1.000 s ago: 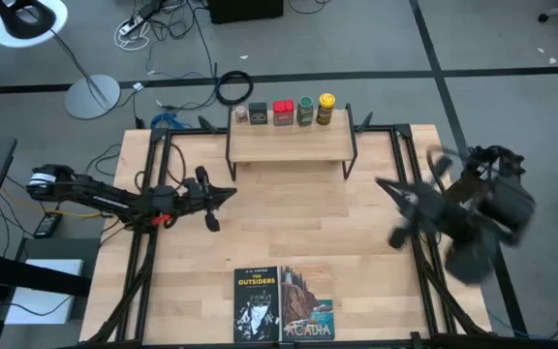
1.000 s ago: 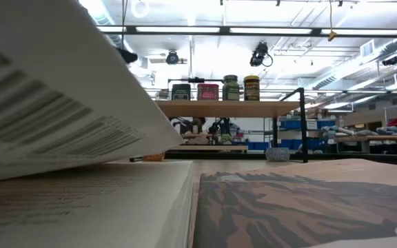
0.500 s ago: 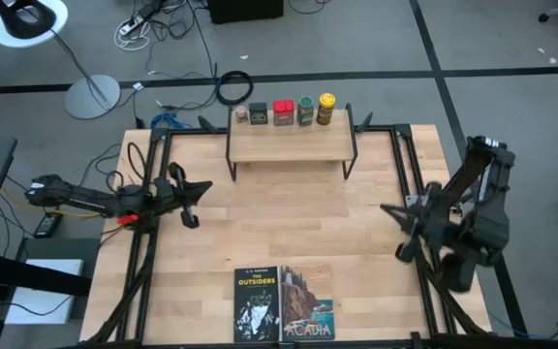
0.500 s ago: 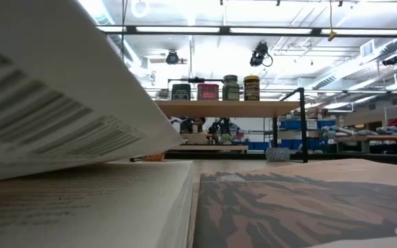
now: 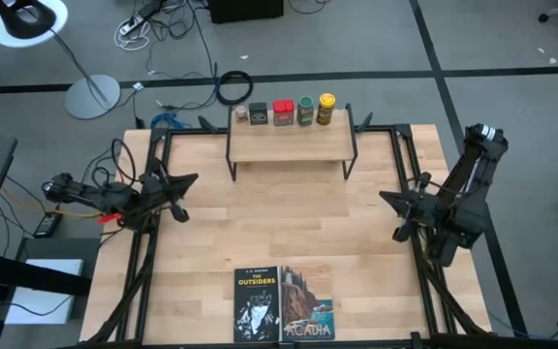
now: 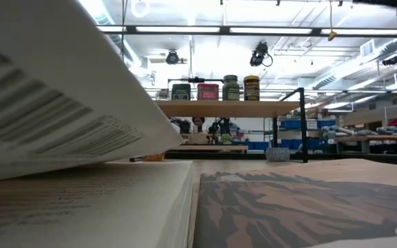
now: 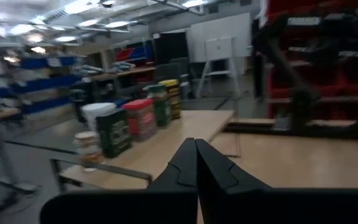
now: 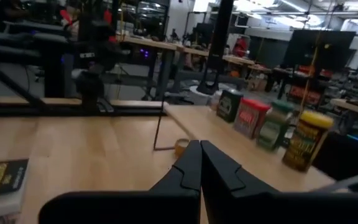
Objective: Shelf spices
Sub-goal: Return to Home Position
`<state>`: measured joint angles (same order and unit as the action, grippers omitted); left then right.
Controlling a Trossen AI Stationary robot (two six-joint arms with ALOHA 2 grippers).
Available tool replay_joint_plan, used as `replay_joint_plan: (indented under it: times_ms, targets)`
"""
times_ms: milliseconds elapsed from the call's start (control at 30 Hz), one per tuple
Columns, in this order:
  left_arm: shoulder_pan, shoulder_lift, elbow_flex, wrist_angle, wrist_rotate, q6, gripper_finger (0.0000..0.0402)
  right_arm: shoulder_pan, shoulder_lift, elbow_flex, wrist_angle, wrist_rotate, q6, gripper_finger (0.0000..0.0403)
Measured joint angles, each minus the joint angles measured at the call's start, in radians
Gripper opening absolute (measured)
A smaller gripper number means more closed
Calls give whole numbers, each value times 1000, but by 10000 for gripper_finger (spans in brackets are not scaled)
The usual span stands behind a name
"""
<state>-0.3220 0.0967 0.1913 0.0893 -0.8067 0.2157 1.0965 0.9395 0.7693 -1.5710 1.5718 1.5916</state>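
Observation:
The shelf stands at the table's far middle on thin black legs. On its top board, along the far edge, stand the dark grey tin, the red tin, the green-lidded jar and the yellow-lidded jar, with a small pale jar at the left end. The low view shows the same row: red tin, yellow-lidded jar. My left gripper is shut near the table's left edge. My right gripper is shut near the right edge. Both are far from the shelf and hold nothing.
Two paperback books lie side by side at the near edge, and they fill the low view's foreground. A small orange object sits on the table under the shelf. Bare wood lies between the arms and the shelf.
My left gripper has drawn back toward the table's left edge, its arm folding in. My right arm's upper links have swung back and are still moving by the right edge. The spices and the shelf have not moved.

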Motion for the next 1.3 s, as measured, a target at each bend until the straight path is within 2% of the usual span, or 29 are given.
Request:
replay_joint_plan:
  times_ms: [133,300,400,533,767,1000,1300]
  targets:
    - [-1,-5,0,2,-49,39,0,48,-38,-117,-1,0,129,0]
    - [-1,-14,0,-2,-35,39,0,128,-84,-241,-1,-1,288,0]
    - [-1,-14,0,-4,-15,36,0,147,-103,-270,-1,-4,327,0]
    - [-1,-14,0,-6,0,15,0,122,-108,-270,0,0,320,0]
    - [-1,-13,0,-6,8,-6,0,-6,-88,-266,54,-2,308,0]
    - [-1,-13,0,-6,8,-18,0,-108,-19,-117,122,-2,143,0]
    - [-1,-13,0,-6,8,-19,0,-176,110,246,261,0,-447,0]
